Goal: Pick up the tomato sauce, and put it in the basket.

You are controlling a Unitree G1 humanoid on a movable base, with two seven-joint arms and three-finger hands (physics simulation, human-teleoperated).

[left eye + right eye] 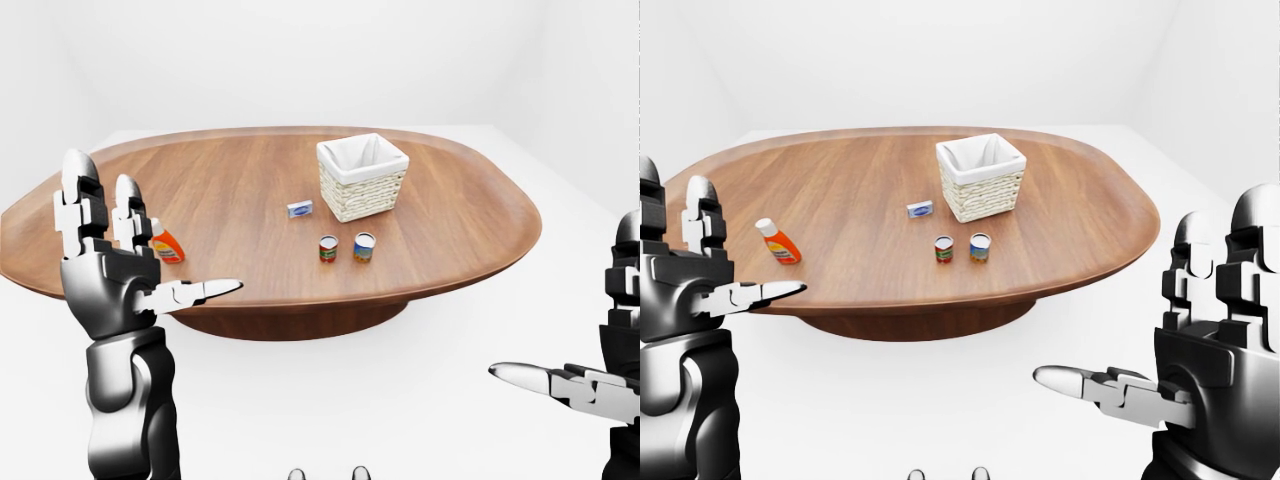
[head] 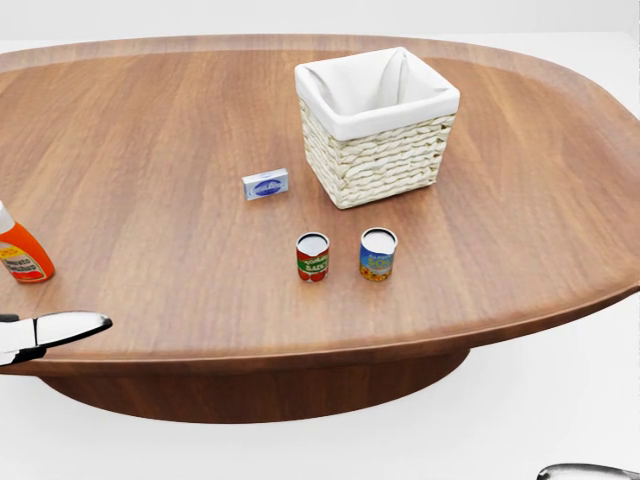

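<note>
The tomato sauce can, red and green with a white lid, stands upright on the wooden table, low in the head view's middle. The white-lined wicker basket sits above and right of it. My left hand is raised with fingers spread, open and empty, off the table's left edge; its thumb shows at the head view's lower left. Held up at lower right, my right hand is open and empty too, well clear of the table.
A blue can stands just right of the sauce can. A small blue-and-white box lies left of the basket. An orange ketchup bottle stands at the table's left, partly cut by the head view's edge.
</note>
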